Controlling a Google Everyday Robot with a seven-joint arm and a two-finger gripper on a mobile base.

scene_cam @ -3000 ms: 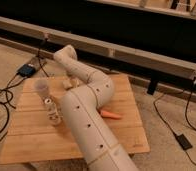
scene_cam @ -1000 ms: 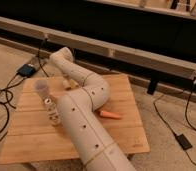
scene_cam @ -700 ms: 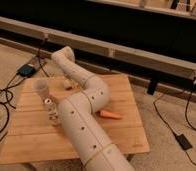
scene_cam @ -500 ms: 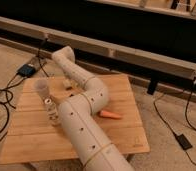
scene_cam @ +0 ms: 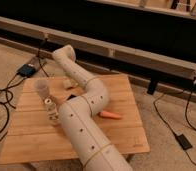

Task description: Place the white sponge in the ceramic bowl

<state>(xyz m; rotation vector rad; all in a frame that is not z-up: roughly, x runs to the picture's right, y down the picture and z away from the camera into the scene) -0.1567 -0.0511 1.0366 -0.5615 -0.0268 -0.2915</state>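
Observation:
A small off-white block, the white sponge point(scene_cam: 67, 83), lies on the wooden table point(scene_cam: 33, 132) toward its back middle, just left of my arm. My white arm point(scene_cam: 86, 112) rises from the front, bends over the table's middle and reaches a far joint point(scene_cam: 64, 53) at the back edge. The gripper hangs somewhere below that joint near the sponge, and the arm covers most of it. A dark bit point(scene_cam: 71, 95) peeks out beside the arm; I cannot tell whether it is the gripper or the ceramic bowl. No bowl shows plainly.
A translucent cup point(scene_cam: 41, 88) stands at the table's left, with a small white patterned bottle point(scene_cam: 51, 108) just in front of it. An orange carrot-like piece point(scene_cam: 110, 115) lies right of the arm. Cables and a dark box point(scene_cam: 27, 69) lie on the floor at the left.
The arm's bend has shifted slightly toward the table's front over three seconds; in the last second almost nothing moves. The objects on the table stay where they were.

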